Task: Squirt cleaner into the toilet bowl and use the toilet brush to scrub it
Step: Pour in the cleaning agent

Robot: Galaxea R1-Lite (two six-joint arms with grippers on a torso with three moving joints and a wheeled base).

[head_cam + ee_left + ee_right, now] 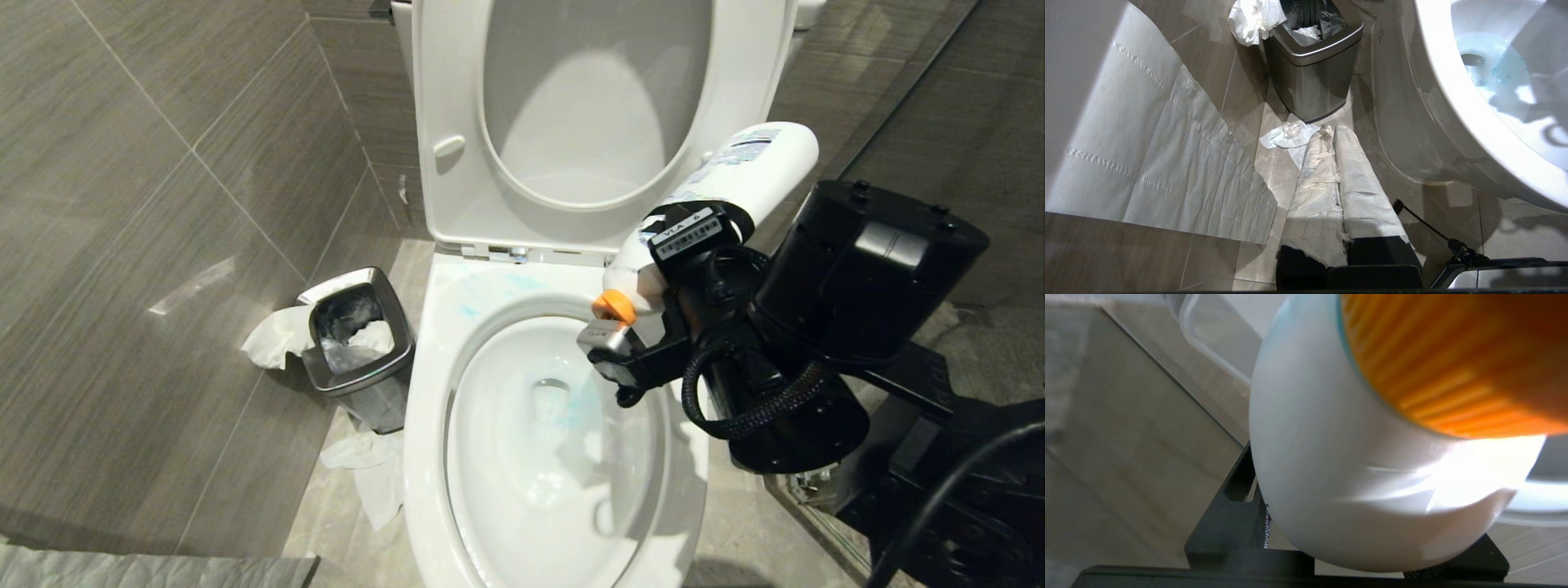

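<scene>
The cleaner (735, 175), a white bottle, is tipped nozzle-down over the toilet bowl (424, 425). Its orange collar (614, 306) hangs above the bowl's back right rim. My right gripper (653, 302) is shut on the bottle's body just behind the collar. The right wrist view is filled by the cleaner (1351, 477) and its orange collar (1453, 363), held in the right gripper (1355, 539). Blue streaks (575, 408) lie in the bowl's water. The seat and lid (441, 122) stand raised. My left gripper (1333, 130) hangs shut and empty well above the floor beside the toilet bowl (1437, 102). The toilet brush is out of view.
A small steel bin (359, 335) with a black liner stands on the floor left of the toilet, also seen as the bin (1310, 77). Crumpled tissue (367, 469) lies on the floor by it. A sheet of toilet paper (1147, 143) hangs by the tiled left wall.
</scene>
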